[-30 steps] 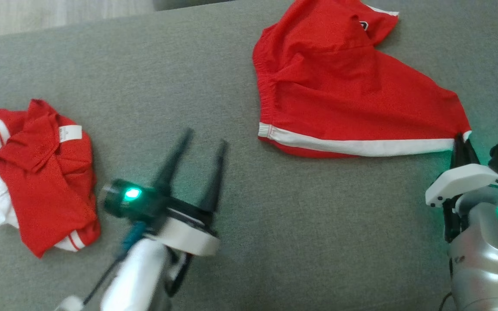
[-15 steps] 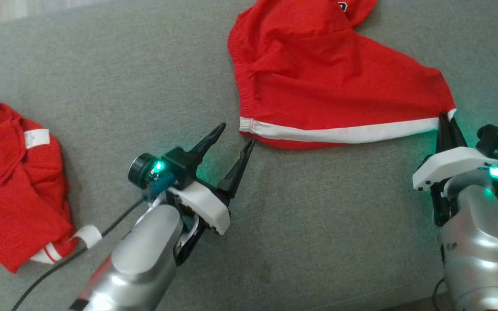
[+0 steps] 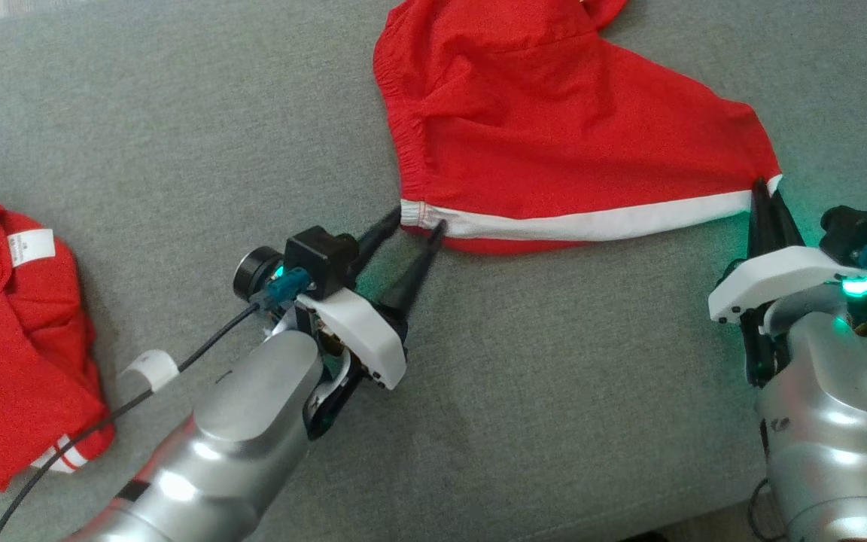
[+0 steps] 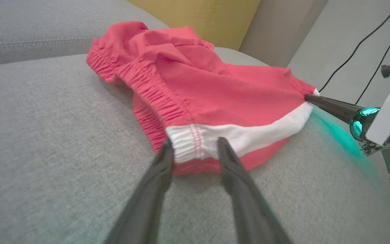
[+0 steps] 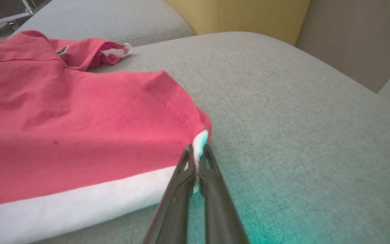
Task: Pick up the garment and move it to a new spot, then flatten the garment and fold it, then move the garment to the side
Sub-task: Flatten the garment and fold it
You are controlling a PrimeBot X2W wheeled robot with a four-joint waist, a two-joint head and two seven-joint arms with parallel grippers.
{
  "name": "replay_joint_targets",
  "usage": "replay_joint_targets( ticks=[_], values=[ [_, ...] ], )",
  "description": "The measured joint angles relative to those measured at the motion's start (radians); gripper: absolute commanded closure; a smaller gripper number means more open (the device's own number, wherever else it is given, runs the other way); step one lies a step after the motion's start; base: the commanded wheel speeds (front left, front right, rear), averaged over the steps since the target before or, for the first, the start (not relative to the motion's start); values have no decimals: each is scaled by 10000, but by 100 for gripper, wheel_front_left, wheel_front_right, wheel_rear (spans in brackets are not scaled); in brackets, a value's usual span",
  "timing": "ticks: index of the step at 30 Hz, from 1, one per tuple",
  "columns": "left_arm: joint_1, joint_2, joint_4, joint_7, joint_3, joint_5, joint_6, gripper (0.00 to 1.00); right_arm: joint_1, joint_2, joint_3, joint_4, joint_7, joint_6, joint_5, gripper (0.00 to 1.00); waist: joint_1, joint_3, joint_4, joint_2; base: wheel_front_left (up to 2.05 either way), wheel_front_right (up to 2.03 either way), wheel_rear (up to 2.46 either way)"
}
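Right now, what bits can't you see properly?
- Red shorts: head view, far part cut off by the top edge.
- Red shirt: head view, cut off by the left edge; its label print is too small to read.
- Left gripper: left wrist view, fingers straddle the shorts' corner; whether they touch it, I can't tell.
- Badge on the shorts: right wrist view, too small, partly folded under.

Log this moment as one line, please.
stage: pre-flatten grasp | left gripper: open, straddling waistband corner of red white-striped fabric shorts | right gripper: shut on hem corner | shorts: lying on grey fabric sofa
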Motion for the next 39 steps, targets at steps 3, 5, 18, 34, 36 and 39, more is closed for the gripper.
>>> replay_joint_targets(
  ticks=[3,5,18,34,36,39],
  values=[
    [-52,81,0,-224,-161,-71,0,100,0,0,12,-23,0,0,4,100,0,-30,10,0,0,0,0],
    [-73,130,0,-447,-203,-113,0,100,3,0,42,-75,0,0,6,100,0,-101,36,0,0,0,0],
    [-37,911,-1337,-874,888,428,723,100,9,-17,1839,-2270,-25,0,2307,100,-2,-1224,322,0,0,0,0],
    [-1034,2863,-3026,-525,1921,1164,1616,100,-1284,-261,3405,-4753,997,0,2717,100,-3,-3147,601,0,0,0,0],
    [-956,3024,-3409,-366,1987,1093,1716,100,-1220,-267,3499,-4930,1227,0,2719,100,-3,-3356,633,0,0,0,0],
    [-639,3281,-4209,-157,2040,991,1954,100,-980,-341,3597,-5530,1336,0,2625,100,-3,-3553,722,1,0,0,0]
  ],
)
